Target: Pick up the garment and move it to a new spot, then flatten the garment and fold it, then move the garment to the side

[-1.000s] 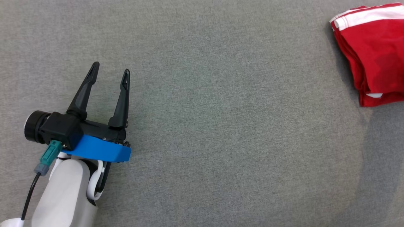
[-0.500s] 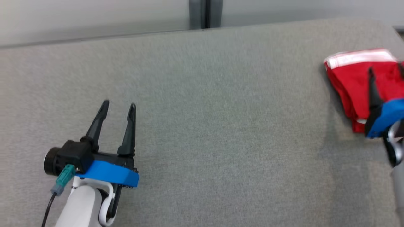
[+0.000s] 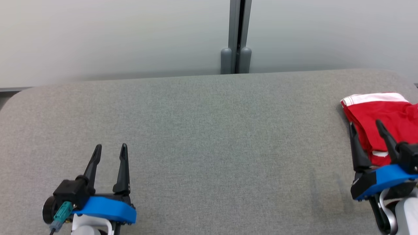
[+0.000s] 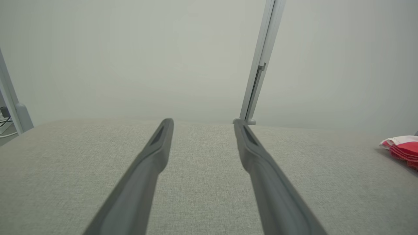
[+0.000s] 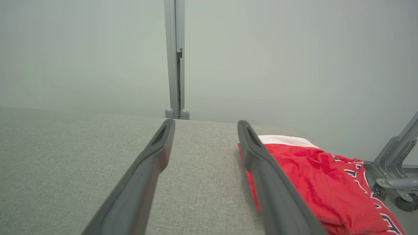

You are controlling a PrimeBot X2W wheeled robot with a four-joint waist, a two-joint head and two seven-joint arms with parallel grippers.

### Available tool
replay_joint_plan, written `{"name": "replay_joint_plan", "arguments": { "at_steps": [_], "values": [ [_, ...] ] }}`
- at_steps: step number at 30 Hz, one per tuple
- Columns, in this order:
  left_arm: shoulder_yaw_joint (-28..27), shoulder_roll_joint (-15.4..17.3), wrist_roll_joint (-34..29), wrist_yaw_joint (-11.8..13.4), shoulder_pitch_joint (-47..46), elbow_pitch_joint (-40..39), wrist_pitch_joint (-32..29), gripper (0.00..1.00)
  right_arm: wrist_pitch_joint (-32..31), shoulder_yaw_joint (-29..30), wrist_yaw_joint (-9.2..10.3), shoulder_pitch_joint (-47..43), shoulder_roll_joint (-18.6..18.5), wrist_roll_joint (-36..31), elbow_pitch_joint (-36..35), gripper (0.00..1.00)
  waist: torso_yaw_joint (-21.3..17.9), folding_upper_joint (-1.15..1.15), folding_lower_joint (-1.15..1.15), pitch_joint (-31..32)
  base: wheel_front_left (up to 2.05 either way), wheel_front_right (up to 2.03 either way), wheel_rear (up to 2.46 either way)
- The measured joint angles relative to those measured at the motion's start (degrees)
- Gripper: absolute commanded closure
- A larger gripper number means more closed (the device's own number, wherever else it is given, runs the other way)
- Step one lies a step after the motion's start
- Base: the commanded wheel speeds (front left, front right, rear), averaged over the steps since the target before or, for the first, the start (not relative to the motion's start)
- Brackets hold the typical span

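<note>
The garment (image 3: 382, 114) is a folded red piece with a white band, lying at the far right edge of the grey padded table (image 3: 212, 130). In the right wrist view the garment (image 5: 313, 176) shows dark lettering along its right side. My right gripper (image 3: 365, 124) hovers just in front of it, open and empty, its fingers pointing at the cloth. At the lower left my left gripper (image 3: 110, 148) stands open over bare table, far from the garment (image 4: 401, 148).
A pale wall with a grey vertical post (image 3: 236, 36) runs behind the table. A metal frame with a caster (image 5: 396, 176) stands off the table's right end. The table's corners are rounded.
The head camera has tilted up, bringing the wall and table's far edge into view. My right gripper has come into the picture in front of the garment. Both grippers stay open.
</note>
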State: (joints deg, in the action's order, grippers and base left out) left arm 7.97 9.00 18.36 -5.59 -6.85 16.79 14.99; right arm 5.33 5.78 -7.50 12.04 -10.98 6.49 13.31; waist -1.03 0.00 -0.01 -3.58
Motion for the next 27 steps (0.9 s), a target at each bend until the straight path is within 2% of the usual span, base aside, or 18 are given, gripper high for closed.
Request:
{"name": "replay_joint_plan", "arguments": {
  "at_steps": [5,13,27],
  "values": [
    [-0.9,-0.16,-0.23,-0.07,1.74,0.62,0.0,0.0,-1.4,0.77,0.0,-4.11,1.93,1.09,-3.54,0.0,0.61,0.0,0.0,1.75,0.0,0.0,0.0],
    [-1.96,-0.55,-0.65,-0.27,2.68,2.02,0.0,0.0,-1.66,0.91,0.0,-7.77,4.74,1.13,-4.78,0.0,1.12,0.0,0.01,2.43,0.0,0.0,0.0],
    [-2.35,-0.97,-1.33,-0.66,2.63,2.56,0.0,0.0,-1.82,0.84,0.01,-7.92,5.14,0.9,-5.08,0.0,0.78,0.0,0.01,1.97,0.0,0.0,0.0]
  ]
}}
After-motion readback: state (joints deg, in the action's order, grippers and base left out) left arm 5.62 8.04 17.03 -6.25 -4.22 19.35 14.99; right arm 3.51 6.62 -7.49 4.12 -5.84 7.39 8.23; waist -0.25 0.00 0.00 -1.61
